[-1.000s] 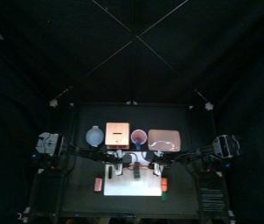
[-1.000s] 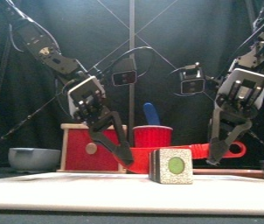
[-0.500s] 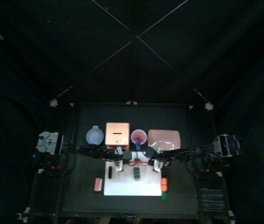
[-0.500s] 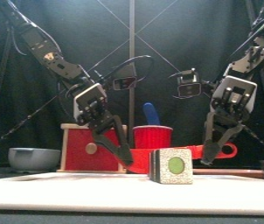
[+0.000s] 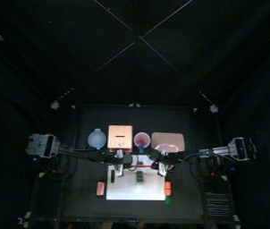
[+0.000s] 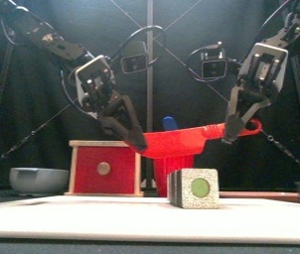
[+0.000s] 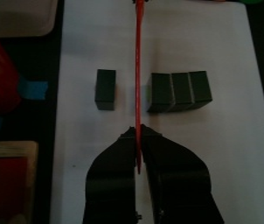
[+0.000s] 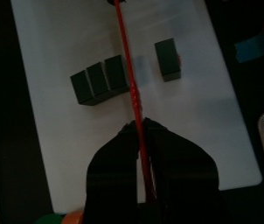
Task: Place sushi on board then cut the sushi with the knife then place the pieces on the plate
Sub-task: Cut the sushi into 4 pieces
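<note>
A white cutting board [image 5: 128, 190] lies at the table's front. The dark green sushi roll [image 6: 196, 188] rests on it, cut apart: one block [image 7: 105, 89] lies away from the remaining joined blocks [image 7: 179, 91]. A red knife [image 6: 200, 137] hangs level above the roll, over the gap between the pieces. My left gripper [image 6: 130, 142] is shut on one end of it and my right gripper [image 6: 232, 134] is shut on the handle end. In each wrist view the knife [image 7: 138, 61] [image 8: 126, 61] runs as a thin red line out from the shut jaws.
Along the back stand a blue-grey bowl [image 5: 95, 139], a wooden box with a red drawer front [image 6: 103, 167], a red cup [image 5: 141, 139] holding a blue knife [image 6: 169, 123], and the pink tray [image 5: 167, 141]. Small toy foods [image 5: 100, 188] lie beside the board.
Both grippers have risen together, lifting the red knife from board level up above the sushi. The sushi pieces have stayed where they were.
</note>
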